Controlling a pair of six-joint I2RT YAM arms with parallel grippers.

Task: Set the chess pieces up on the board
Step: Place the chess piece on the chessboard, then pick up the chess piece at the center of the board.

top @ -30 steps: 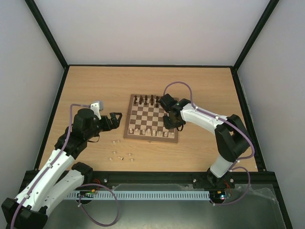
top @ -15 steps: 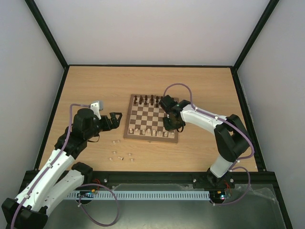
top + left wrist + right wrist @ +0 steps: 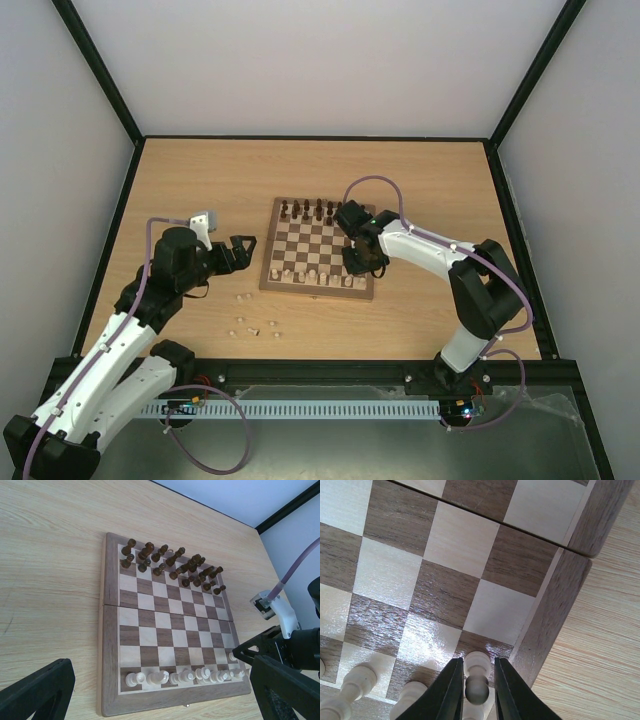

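Setting down a pale pawn (image 3: 476,680) between my right gripper's (image 3: 477,662) jaws — clamped or freed, I can't tell — next, spread, rise straight.

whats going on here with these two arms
The right gripper is low over the near right corner of the square brown-and-cream wooden chessboard, fingers flanking a small pale beige wooden pawn there; whether they grip it is unclear. More pale pieces line the near row; dark brown pieces fill the far side. The left gripper hovers open left of the board, with loose pale pieces on the table nearby.
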